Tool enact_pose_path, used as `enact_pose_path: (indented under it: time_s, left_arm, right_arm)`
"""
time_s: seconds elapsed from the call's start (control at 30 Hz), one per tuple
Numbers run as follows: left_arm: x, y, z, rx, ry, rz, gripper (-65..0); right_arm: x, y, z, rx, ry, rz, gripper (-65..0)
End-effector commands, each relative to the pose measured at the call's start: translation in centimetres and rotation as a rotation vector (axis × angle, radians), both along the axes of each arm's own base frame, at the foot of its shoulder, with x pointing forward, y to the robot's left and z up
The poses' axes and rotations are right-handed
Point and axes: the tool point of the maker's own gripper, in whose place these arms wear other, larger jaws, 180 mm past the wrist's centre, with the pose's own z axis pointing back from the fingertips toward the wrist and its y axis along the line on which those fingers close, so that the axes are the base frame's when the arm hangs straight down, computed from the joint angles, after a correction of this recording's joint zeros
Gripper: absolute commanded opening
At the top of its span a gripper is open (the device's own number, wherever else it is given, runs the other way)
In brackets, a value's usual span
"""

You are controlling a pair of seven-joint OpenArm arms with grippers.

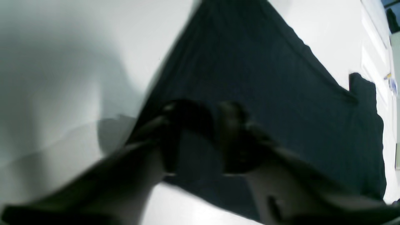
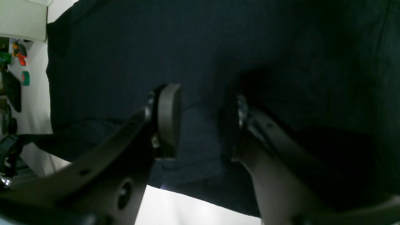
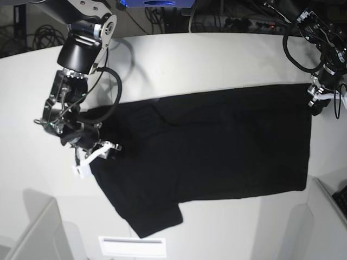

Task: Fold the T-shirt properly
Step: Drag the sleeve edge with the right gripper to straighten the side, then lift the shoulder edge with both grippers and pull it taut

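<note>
Across the white table [image 3: 217, 59] the black T-shirt [image 3: 217, 146] lay spread flat, its long body running from one side of the base view to the other, with one short sleeve jutting toward the near edge at lower left. No print showed on the upward face.

At the left of the base view, the right gripper [image 3: 95, 151] hung low over the sleeve end of the shirt, just at the cloth's edge. From the right wrist camera its two fingers [image 2: 168, 120] stood clearly apart, with dark fabric visible through the gap between them and nothing pinched; the shirt [image 2: 200, 47] filled nearly that whole view, with a strip of bare table [image 2: 187, 206] below.

At the far right of the base view, the left gripper [image 3: 317, 103] sat at the upper corner of the shirt's other end, right beside the hem. The left wrist picture was badly blurred. Its fingers [image 1: 184, 125] appeared parted with a gap between them, dark cloth [image 1: 250, 68] showing beyond, and they seemed to grip nothing, though the blur made that hard to confirm. Bare table [image 1: 62, 78] lay to one side of the shirt there.
</note>
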Motion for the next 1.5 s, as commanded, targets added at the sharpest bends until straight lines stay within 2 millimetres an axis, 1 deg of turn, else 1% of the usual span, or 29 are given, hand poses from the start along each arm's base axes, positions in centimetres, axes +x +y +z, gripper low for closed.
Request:
enact_pose_path:
  time_s: [0.0,0.03,0.07,0.1,0.13,0.17,0.2,0.27,0.33,0.37,0.43,0.47,0.57,0.63,0.73,0.8,0.87,0.93,1.03,1.1,1.17,1.33,1.4,1.47]
  left_arm:
    - [0.7,0.8,1.7,0.036,-0.049,-0.005,-36.0]
    - [0.7,1.0,1.9,0.040,-0.052,-0.005,-31.3]
    - [1.0,1.0,2.2,0.043,-0.062,-0.007,-28.0]
    - [1.3,1.0,2.5,0.046,-0.073,-0.007,-25.2]
    - [1.4,1.0,2.7,0.050,-0.077,-0.007,-23.7]
    - [1.3,1.3,3.0,0.055,-0.084,0.000,-23.0]
    - [1.3,1.5,3.6,0.069,-0.096,0.007,-23.0]
    - [1.1,1.7,4.7,0.105,-0.111,0.006,-23.0]
    - [0.2,1.4,5.3,0.139,-0.102,-0.004,-23.0]
    - [-0.3,1.4,5.4,0.156,-0.089,-0.009,-23.0]
    - [-1.4,1.2,5.0,0.168,-0.059,-0.017,-23.0]
    - [-2.0,1.2,4.4,0.166,-0.037,-0.018,-23.0]
    - [-3.8,1.3,2.5,0.146,0.027,-0.018,-23.0]
    - [-4.7,1.1,1.4,0.141,0.056,-0.047,-23.0]
    - [-5.9,0.9,-0.5,0.123,0.098,-0.079,-23.0]
    - [-6.4,1.1,-1.3,0.113,0.102,-0.065,-23.0]
    - [-6.8,1.6,-1.6,0.121,0.084,-0.038,-23.0]
    - [-7.1,2.0,-1.9,0.126,0.074,-0.018,-23.0]
    - [-7.3,2.1,-2.1,0.121,0.076,-0.013,-23.0]
    - [-7.4,2.1,-2.6,0.103,0.080,-0.005,-23.0]
    - [-7.6,2.1,-3.3,0.082,0.089,0.003,-23.0]
    - [-7.3,2.1,-4.0,0.061,0.088,0.014,-23.0]
    - [-6.7,2.2,-3.9,0.053,0.074,0.018,-23.0]
    - [-6.3,2.2,-4.1,0.041,0.067,0.022,-23.0]
  right_arm:
    - [1.8,-0.4,2.1,0.020,-0.071,-0.040,-42.3]
    - [2.0,-0.7,2.2,0.026,-0.075,-0.070,-42.2]
    - [2.3,-1.0,2.3,0.029,-0.083,-0.097,-42.2]
    - [2.4,-1.3,2.4,0.028,-0.090,-0.113,-42.2]
    - [2.5,-1.7,2.6,0.023,-0.101,-0.123,-42.2]
    - [2.6,-2.1,3.1,0.015,-0.118,-0.131,-42.3]
    - [2.3,-2.3,3.1,0.006,-0.125,-0.135,-42.5]
    - [1.9,-2.8,4.4,-0.020,-0.172,-0.146,-42.6]
    - [0.9,-3.5,5.9,-0.050,-0.234,-0.174,-42.8]
    - [0.3,-4.0,6.5,-0.059,-0.248,-0.212,-42.8]
    - [-1.4,-5.2,6.5,-0.065,-0.234,-0.307,-42.8]
    - [-2.3,-5.8,6.5,-0.063,-0.221,-0.364,-42.5]
    - [-5.7,-6.8,5.2,-0.066,-0.164,-0.468,-41.3]
    - [-7.5,-6.7,4.0,-0.065,-0.129,-0.492,-37.2]
    - [-9.7,-6.3,1.9,-0.064,-0.064,-0.504,-31.8]
    - [-10.6,-6.1,0.4,-0.061,-0.017,-0.505,-30.8]
    - [-10.9,-6.2,-1.3,-0.056,0.031,-0.513,-30.8]
    - [-10.8,-7.5,-2.3,-0.051,0.044,-0.562,-30.8]
    - [-10.9,-8.6,-4.0,-0.047,0.077,-0.606,-30.6]
    - [-10.8,-8.6,-5.0,-0.042,0.097,-0.614,-30.5]
    - [-10.4,-8.6,-5.2,-0.036,0.094,-0.619,-30.5]
    - [-9.4,-8.3,-4.8,-0.029,0.074,-0.612,-30.6]
    - [-8.9,-8.5,-4.4,-0.027,0.062,-0.617,-30.6]
    - [-8.8,-8.5,-4.5,-0.025,0.064,-0.618,-30.6]
